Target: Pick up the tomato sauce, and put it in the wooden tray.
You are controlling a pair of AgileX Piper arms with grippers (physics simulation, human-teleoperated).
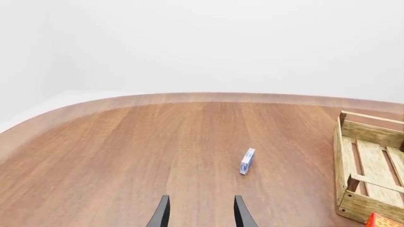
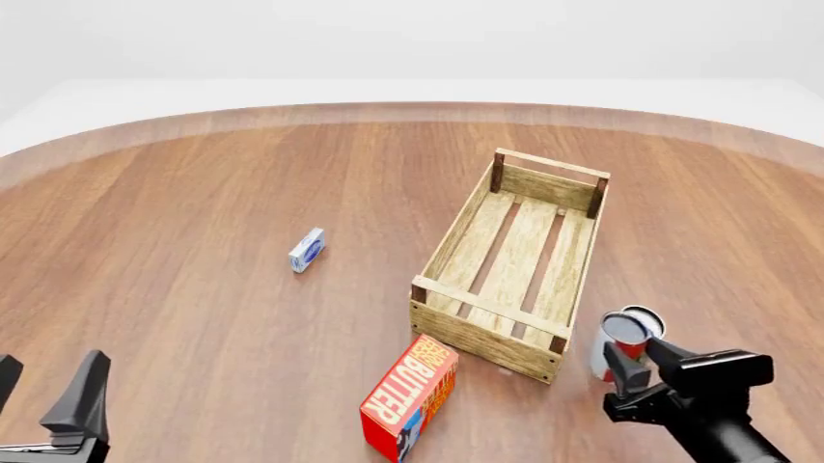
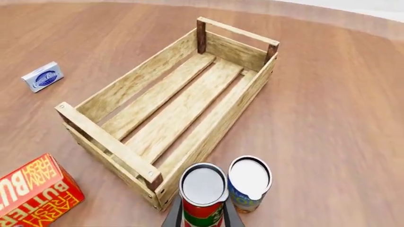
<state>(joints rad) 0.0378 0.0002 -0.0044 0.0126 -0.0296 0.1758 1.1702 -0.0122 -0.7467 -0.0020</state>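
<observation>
Tray status: the wooden tray (image 3: 170,109) holds nothing, the tomato sauce (image 3: 203,194) stands just outside its near corner between the closed fingers of your right gripper (image 3: 203,218), so lift and placement remain; your left gripper (image 1: 200,213) idles open.

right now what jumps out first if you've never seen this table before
The wooden tray dominates, lying empty right of the table's middle. At its near right corner the right gripper has its fingers on either side of the red-labelled tomato sauce, with a blue-and-yellow can right beside it. A bright red butter box lies by the tray's near left corner, and a small blue-and-white box sits alone further left.
</observation>
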